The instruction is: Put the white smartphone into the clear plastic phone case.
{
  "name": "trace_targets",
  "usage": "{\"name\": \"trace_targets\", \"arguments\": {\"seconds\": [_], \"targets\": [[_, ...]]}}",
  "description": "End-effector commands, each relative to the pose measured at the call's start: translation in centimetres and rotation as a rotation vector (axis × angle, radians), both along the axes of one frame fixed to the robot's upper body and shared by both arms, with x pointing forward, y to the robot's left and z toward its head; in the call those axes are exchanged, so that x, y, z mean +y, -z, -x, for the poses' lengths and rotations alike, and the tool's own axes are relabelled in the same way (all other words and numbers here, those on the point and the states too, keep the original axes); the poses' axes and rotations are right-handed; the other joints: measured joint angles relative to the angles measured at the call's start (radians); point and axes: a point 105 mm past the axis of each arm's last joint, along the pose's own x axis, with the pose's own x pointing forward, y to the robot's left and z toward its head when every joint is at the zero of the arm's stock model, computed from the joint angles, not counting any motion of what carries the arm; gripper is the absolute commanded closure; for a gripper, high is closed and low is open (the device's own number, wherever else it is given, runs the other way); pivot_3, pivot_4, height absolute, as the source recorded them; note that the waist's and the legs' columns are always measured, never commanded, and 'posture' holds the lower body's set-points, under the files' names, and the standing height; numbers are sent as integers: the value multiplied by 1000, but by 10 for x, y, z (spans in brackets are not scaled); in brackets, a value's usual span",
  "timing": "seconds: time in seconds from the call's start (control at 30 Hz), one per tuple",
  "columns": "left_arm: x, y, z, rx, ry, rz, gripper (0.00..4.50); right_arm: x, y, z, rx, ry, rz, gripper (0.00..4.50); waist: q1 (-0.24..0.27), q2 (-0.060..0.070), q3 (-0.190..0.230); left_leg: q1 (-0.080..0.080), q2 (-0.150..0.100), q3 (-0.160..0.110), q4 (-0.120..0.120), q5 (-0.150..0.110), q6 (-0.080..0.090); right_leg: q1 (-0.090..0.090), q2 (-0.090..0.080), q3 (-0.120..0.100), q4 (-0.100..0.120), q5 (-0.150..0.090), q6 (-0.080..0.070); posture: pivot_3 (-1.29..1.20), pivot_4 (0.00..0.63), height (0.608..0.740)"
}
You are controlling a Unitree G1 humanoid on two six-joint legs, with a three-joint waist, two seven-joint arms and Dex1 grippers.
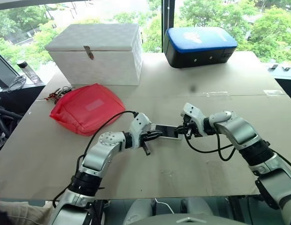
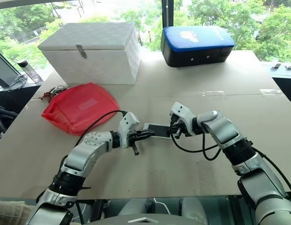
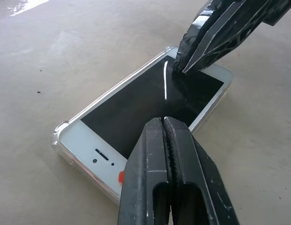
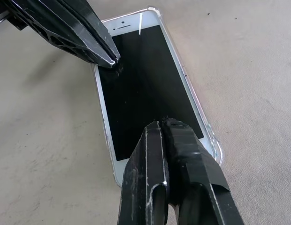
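Both grippers are seen pinched fully shut, nothing held between the ridged black fingers. Left gripper (image 1: 152,136) is pressed tip-down near the left end of the white smartphone (image 3: 150,101), right gripper (image 1: 182,131) near its right end, both tips on the glossy black screen afaict. The phone is laid flat, screen up, mid-table btw the two arms. It's seated inside the clear plastic phone case (image 3: 58,138): a thin see-through rim w/ bumpy rounded corners is seen wrapped round the white bezel. Table (image 1: 183,173) is covered in matte beige, cardboard-like sheet. Further out to the left a crinkly red pouch (image 1: 87,108) is found, far left a textured white lidded box (image 1: 96,52), far right a rounded blue-topped black case (image 1: 199,45).
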Motion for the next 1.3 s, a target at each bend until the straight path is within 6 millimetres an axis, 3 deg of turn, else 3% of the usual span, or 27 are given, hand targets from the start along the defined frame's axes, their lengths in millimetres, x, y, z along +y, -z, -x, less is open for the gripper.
{"name": "trace_targets", "arguments": {"seconds": [0.03,0.1,0.2,0.33,0.5,0.67,0.77,0.97,1.1,1.2,1.3], "targets": [[-1,4,3,12,2,-15,4432,-41,95,39,306,90,268,4500,3,2,-2,0,0,0,0,0,0,0,0,0,0,0,0,0,150,740],[-1,4,2,12,2,-16,4432,-43,97,39,298,85,275,4500,4,3,-3,0,0,0,-1,0,0,0,0,0,-1,0,0,0,150,740],[-1,4,2,11,0,-16,4432,-34,85,41,288,52,185,4500,5,0,-5,0,0,0,-1,0,0,0,0,0,-1,0,0,0,150,740],[-1,5,1,13,-4,-18,4432,-36,74,61,296,-83,170,4500,9,0,-5,-1,0,-1,-2,0,0,0,0,-1,-5,0,0,0,150,740],[-1,7,1,7,-7,-20,4432,-57,91,64,277,-98,320,4500,8,0,-7,-3,0,-4,-7,0,0,0,0,-3,-12,0,0,0,150,740],[-1,7,1,2,-8,-24,4432,-63,98,58,246,-100,389,4500,9,-3,-9,-3,0,-4,-9,0,0,1,0,-3,-14,0,0,0,150,740],[-4,1,2,-6,-3,-22,4432,-61,100,61,241,-137,407,4500,9,-4,-10,-2,0,-4,-9,0,0,2,0,-3,-14,0,0,0,150,740],[-17,-13,7,-16,4,-18,4432,-47,103,84,264,-289,386,4500,8,-6,-10,-1,0,-5,-10,0,0,3,0,-4,-15,0,0,0,150,740],[-14,-12,5,-14,-4,-26,4432,-38,105,78,217,-261,355,4500,5,-8,-10,-1,1,-6,-13,0,0,2,0,-4,-16,0,-1,0,150,740],[-14,-14,4,-18,-6,-26,4432,-40,98,61,143,-171,322,4500,1,-10,-10,1,1,-6,-14,0,0,3,1,-2,-17,-1,-1,0,150,740],[-14,-19,5,-24,-10,-19,4432,-35,58,50,79,-94,109,4500,4,-10,-5,3,1,-6,-15,0,0,3,2,1,-16,0,-1,0,150,740]]}}
